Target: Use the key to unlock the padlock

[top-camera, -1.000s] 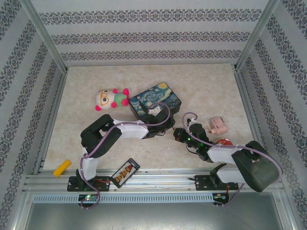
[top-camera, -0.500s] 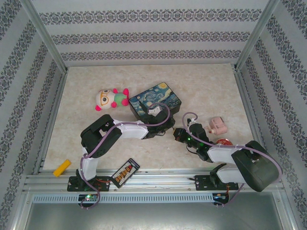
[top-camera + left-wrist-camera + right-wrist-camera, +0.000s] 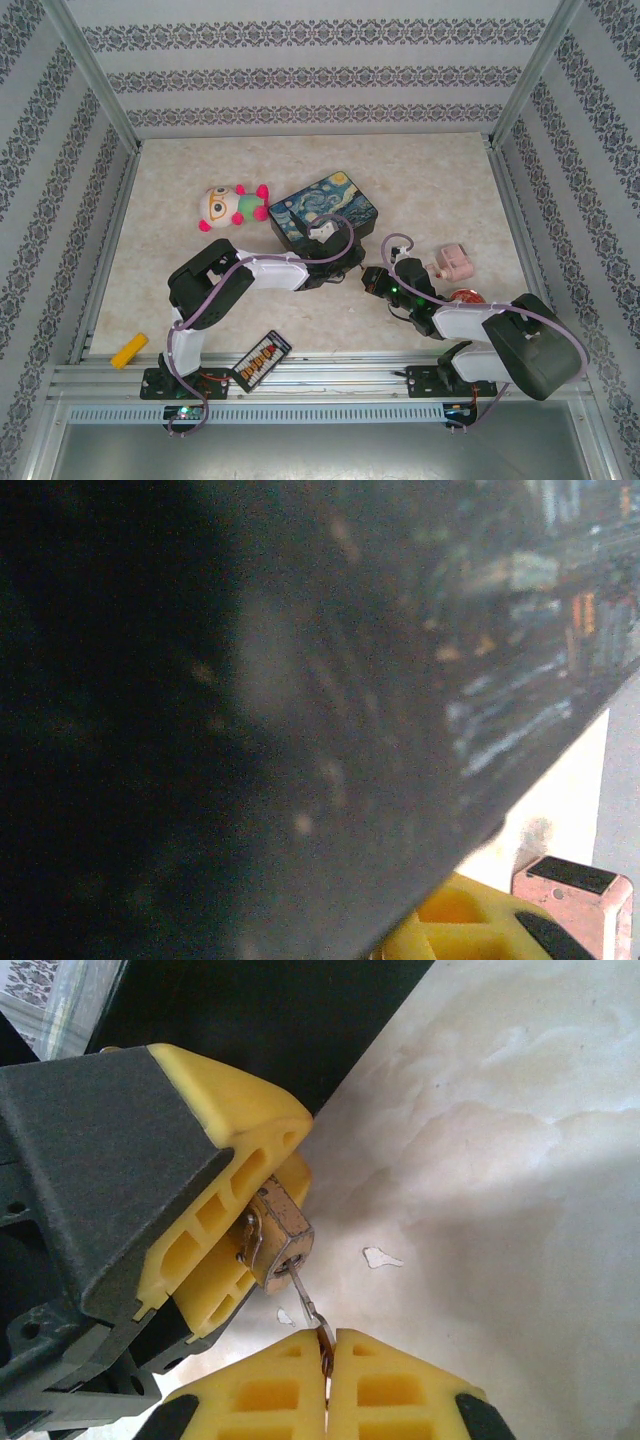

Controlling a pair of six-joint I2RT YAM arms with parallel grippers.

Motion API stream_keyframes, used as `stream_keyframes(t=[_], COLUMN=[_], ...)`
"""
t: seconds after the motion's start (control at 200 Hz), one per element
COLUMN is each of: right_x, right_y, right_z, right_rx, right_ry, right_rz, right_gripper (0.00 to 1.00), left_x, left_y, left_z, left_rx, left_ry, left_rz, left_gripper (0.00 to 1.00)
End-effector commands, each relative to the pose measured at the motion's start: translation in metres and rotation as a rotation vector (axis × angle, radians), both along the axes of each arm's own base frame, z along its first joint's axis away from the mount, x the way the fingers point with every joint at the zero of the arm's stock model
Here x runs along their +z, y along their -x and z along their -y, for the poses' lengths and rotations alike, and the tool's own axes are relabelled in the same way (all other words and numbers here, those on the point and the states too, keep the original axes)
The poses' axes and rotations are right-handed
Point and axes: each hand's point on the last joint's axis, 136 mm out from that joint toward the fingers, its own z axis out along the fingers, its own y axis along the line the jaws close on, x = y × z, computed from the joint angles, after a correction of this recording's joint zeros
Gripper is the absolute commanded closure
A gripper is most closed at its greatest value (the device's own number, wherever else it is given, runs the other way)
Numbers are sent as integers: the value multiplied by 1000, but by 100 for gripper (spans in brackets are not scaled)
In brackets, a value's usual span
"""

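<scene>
Pinching together at the near edge of the right wrist view, the right gripper [image 3: 327,1348] has both yellow pads pressed on the head of the key [image 3: 306,1295], a thin silvery sliver whose tip meets the keyhole face of the padlock [image 3: 279,1238]. Padlock small, brass-coloured, tilted over the pale marbled table [image 3: 500,1160], clamped between the slightly parted yellow fingers of the left gripper [image 3: 250,1215]. Beyond it, the painted tin box [image 3: 325,210].

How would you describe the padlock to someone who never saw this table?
Start at the dark painted box mid-table. On its near side, the yellow fingers of the left end effector pinch the padlock. It is the tiny brass block, the only brass thing there, with a thin silver key at its keyhole.
</scene>
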Motion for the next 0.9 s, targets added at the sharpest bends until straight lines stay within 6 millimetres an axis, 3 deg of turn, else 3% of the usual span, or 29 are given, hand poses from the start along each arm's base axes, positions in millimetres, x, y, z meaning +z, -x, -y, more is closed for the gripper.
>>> stream_keyframes(t=[0.0,0.75,0.895], right_x=[14,8,16], right_y=[-3,-5,-8], right_z=[-8,3,-1], right_rx=[20,-15,-9], right_ry=[-40,-48,-73], right_rz=[52,33,55], right_gripper=[100,100,100], left_x=[-2,-1,-1], left_y=[3,4,5], left_z=[10,11,12], left_rx=[-1,-13,-16], left_ry=[72,68,72], left_rz=[-14,-13,-15], left_gripper=[94,94,94])
